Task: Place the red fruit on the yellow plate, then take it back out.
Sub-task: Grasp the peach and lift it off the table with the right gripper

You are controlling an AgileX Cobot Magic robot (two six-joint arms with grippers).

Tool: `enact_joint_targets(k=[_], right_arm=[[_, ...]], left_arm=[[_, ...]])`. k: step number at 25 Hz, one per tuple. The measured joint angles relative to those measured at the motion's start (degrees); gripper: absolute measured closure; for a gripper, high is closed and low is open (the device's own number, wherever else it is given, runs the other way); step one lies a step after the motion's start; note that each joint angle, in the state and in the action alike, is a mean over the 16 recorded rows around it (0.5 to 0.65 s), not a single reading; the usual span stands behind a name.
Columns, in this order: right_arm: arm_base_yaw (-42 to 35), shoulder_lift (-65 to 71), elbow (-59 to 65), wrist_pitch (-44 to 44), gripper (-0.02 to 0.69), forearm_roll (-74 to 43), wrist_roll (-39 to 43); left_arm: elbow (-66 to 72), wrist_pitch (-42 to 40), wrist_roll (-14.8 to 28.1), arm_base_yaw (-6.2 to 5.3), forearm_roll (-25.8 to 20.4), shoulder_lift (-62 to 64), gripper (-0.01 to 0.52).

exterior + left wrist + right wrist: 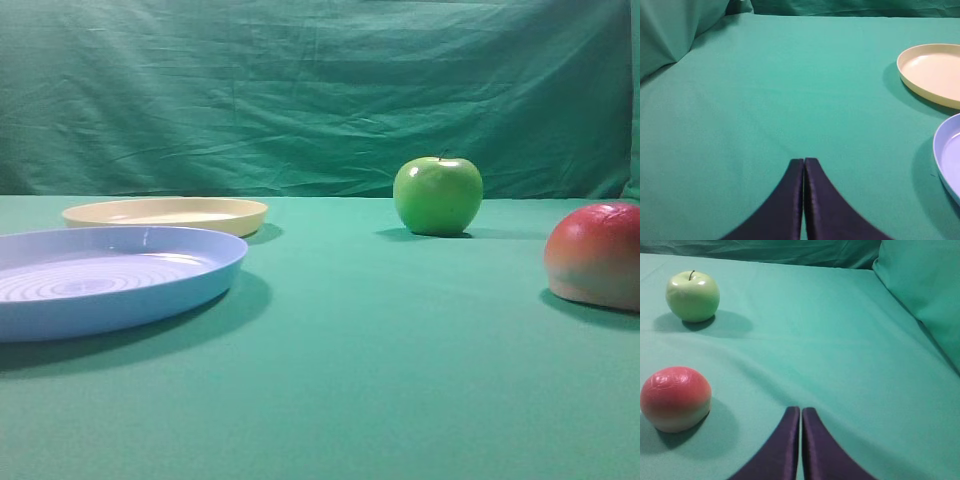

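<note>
While both tools rest low over the green cloth surface (330, 380), nothing is grasped. At the lower left of the exterior view lies the light-blue ringed plate (110, 275), with the yellow plate (165, 213) just behind it, bare. Right of centre stands the green apple (437, 195). At the right edge the red fruit (597, 255) sits on the cloth, well apart from both plates. The left tool (804, 162) is clenched, fingers pressed together; the right tool (801, 411) is likewise clenched, the red fruit at its lower left.
</note>
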Motion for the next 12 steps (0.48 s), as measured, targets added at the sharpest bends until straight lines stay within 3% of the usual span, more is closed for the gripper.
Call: enact_joint_targets(k=[12], right_arm=[[0.0,0.0,0.0,0.0,0.665,0.0,0.0]], left_arm=[[0.0,0.0,0.0,0.0,0.0,0.0,0.514]])
